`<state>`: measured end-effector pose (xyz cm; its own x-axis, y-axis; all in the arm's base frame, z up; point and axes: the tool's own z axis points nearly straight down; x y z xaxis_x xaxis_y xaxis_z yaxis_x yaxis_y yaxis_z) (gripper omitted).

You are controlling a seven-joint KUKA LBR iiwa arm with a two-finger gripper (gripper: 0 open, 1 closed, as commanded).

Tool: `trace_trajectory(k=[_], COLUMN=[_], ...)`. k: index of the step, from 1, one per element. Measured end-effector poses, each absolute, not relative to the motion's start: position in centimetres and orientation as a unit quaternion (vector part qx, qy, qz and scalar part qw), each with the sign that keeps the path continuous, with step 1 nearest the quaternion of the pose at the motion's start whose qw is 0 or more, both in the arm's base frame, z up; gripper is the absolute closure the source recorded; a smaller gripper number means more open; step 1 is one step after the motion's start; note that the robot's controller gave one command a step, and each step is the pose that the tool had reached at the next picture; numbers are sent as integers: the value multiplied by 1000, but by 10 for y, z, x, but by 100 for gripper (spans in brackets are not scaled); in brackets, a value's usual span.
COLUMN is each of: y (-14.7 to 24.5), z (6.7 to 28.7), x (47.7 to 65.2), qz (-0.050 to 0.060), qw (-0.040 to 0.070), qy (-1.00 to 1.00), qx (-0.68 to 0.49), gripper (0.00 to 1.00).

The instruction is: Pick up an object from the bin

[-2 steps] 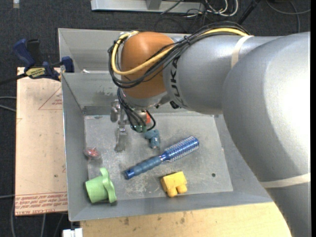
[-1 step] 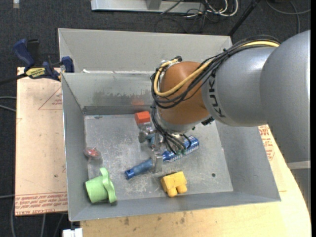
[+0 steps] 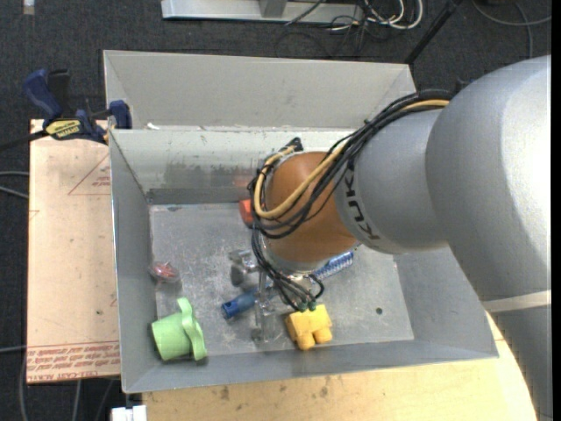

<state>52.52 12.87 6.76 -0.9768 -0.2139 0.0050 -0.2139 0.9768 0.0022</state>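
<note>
— Gripper [image 3: 265, 323] status is requested.

— It is lowered to the floor of the bin [image 3: 193, 160], near the front wall, beneath the orange wrist cover [image 3: 302, 209]. Whether it is spread or pressed together cannot be told. Nothing is seen to be held.

— Which thing is addressed?

— Two candidates are noted. A small blue piece [image 3: 235, 306] lies just beside the gripper toward the view's left. A yellow block [image 3: 308, 325] lies just beside it toward the view's right. The blue piece is judged the likelier target, but this is not confirmed.

— Appearance is to be stated.

— The blue piece is dark, short, elongated and low, and is laid flat at a slant. The yellow block is bright, chunky and lobed. Farther out, a blue-and-white striped piece [image 3: 334, 264] is partly covered by the wrist. A green spool-shaped part [image 3: 178, 331] is found in the front corner at the view's left, with a small pinkish thing [image 3: 164, 273] behind it.

— Which faults are to be expected?

— A closure between the two candidates may take neither. The blue piece, being low and light, may be pushed aside rather than gripped. The yellow block may be caught with it.
</note>
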Motion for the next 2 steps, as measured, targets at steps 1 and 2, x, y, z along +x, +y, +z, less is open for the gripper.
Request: trace_trajectory(k=[1, 2], y=[127, 130], z=[70, 213], x=[528, 504], qz=[-1, -1], qw=[0, -5], qy=[-994, -993], qx=[105, 115], gripper=[100, 100])
